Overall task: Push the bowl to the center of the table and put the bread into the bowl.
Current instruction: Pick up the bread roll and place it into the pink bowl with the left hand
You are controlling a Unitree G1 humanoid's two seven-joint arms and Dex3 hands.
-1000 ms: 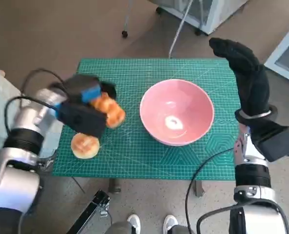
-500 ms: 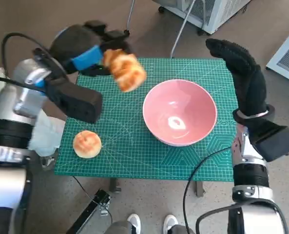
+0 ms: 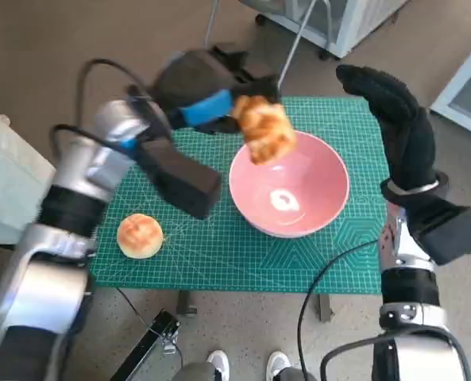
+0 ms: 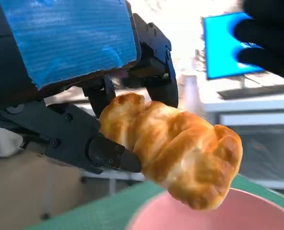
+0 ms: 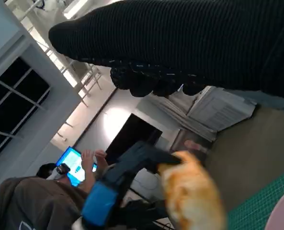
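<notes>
My left hand [image 3: 203, 94] holds a golden croissant [image 3: 264, 127] in the air over the far left rim of the pink bowl [image 3: 318, 202]. The left wrist view shows the croissant [image 4: 175, 148] pinched between the black fingers [image 4: 153, 62], with the bowl's pink rim [image 4: 256, 211] just below it. The bowl stands on the green mat [image 3: 219, 254] right of the middle. My gloved right hand [image 3: 398, 119] hangs raised beside the bowl's right side, fingers stretched out and holding nothing. In the right wrist view the croissant [image 5: 192, 196] and my left hand [image 5: 127, 179] show blurred.
A round bun [image 3: 140, 235] lies on the mat near the front left corner. Chair or stand legs [image 3: 295, 44] rise behind the table. A person [image 5: 31, 206] sits by a blue screen [image 5: 72, 160] in the right wrist view. Feet [image 3: 247, 363] show below the front edge.
My left hand has lifted the croissant off the mat's left side and carried it right, to above the bowl's far left rim. The right hand and the bun stay put.
</notes>
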